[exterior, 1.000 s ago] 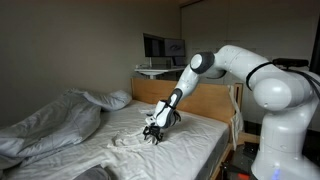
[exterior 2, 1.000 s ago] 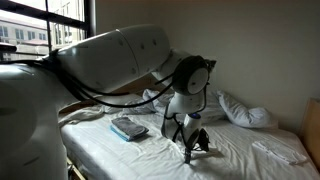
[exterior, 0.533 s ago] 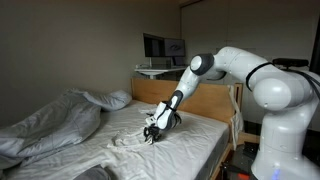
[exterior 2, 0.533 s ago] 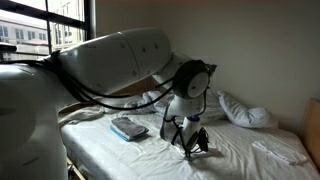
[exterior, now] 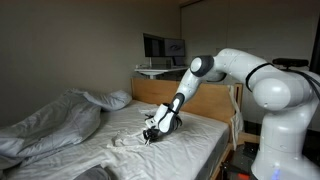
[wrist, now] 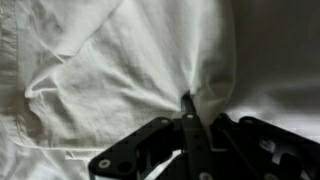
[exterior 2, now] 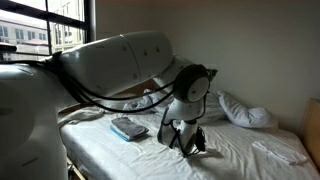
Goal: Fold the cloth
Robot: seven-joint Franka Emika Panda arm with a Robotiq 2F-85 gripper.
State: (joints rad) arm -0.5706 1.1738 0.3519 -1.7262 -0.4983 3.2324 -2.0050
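The gripper point(wrist: 188, 104) is pressed down on the bed point(exterior: 196, 131) with its jaws drawn together, pinching a raised ridge of the cloth point(wrist: 110, 60) between the tips. The wrinkled white cloth is a small separate piece lying on the bed sheet and reaches out from the pinch mainly to one side of the gripper. Beyond the gripper, away from the arm, lies a puffy grey duvet point(exterior: 50, 125) with a pillow point(exterior: 118, 99) at its far edge. Behind the gripper stands a wooden bed end point(exterior: 205, 100).
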